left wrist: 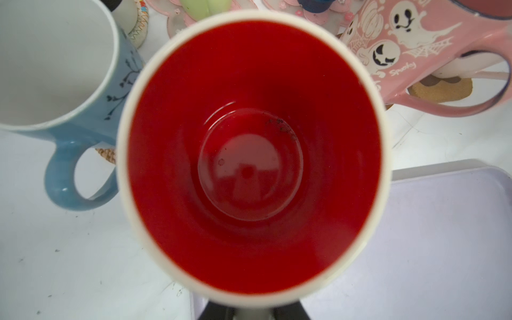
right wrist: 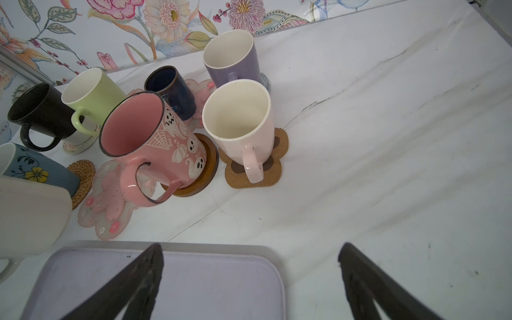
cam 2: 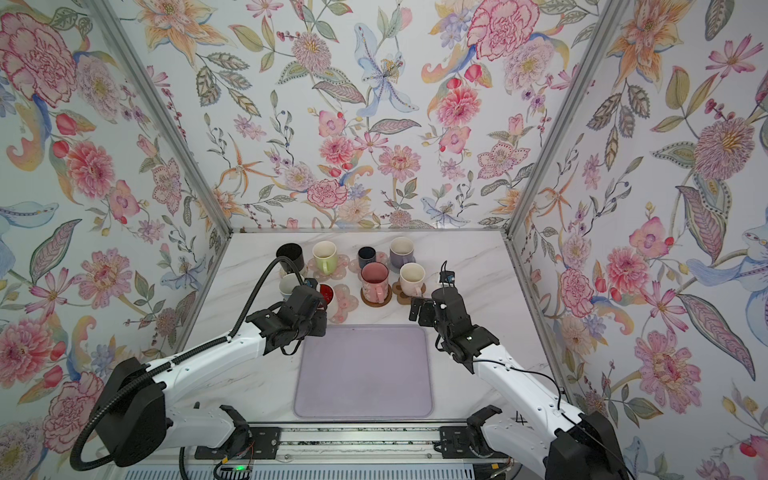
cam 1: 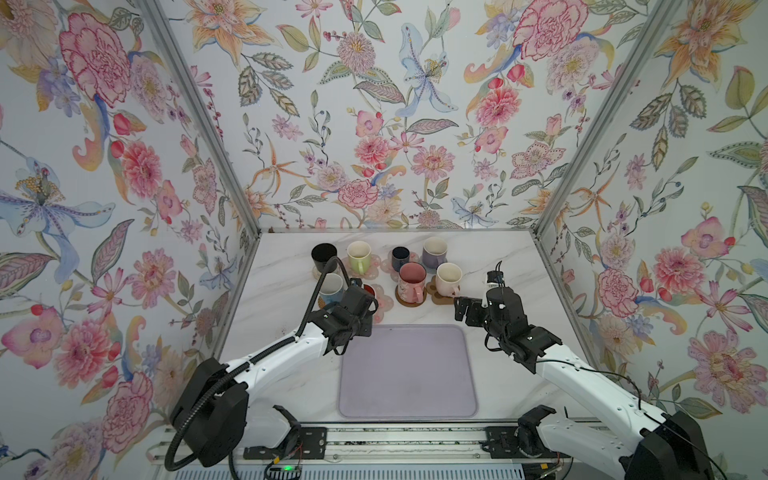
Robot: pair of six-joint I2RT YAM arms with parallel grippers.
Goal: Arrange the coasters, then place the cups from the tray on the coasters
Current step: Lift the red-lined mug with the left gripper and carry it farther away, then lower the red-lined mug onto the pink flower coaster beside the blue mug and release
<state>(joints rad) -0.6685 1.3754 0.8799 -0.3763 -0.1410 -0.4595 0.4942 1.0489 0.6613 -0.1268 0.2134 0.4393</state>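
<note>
the glossy white ceramic mug with a red inside (left wrist: 249,155) hangs from the left gripper (left wrist: 250,311), which is clenched on the mug's near side. the left wrist view looks straight down into the mug, so i cannot tell whether the grip is on the rim wall or the handle. in both top views the mug sits left of centre, just beyond the far left corner of the large flat lavender tray (right wrist: 194,291), which carries no cups. it is beside the left edge of the translucent pink flower-shaped coaster (right wrist: 110,205), the only coaster seen bare.

the mug looks like glazed ceramic: stiff, fairly heavy for a pinch grip, slick, and likely to chip if knocked. held at one side, its weight probably pulls it toward a tilt, so it wants a slow, level descent and no release until the base sits flat. the coaster looks thin and light and could slide if the mug lands on its edge.

the gap is tight. the light blue ceramic mug with a white inside (left wrist: 55,72) stands close on the left, and the pink ghost-printed mug (right wrist: 155,138) stands to the right of the coaster, its handle towards the tray.

the right gripper (right wrist: 250,246) is released, jaws wide apart and holding nothing, above the tray's far right corner.
</note>
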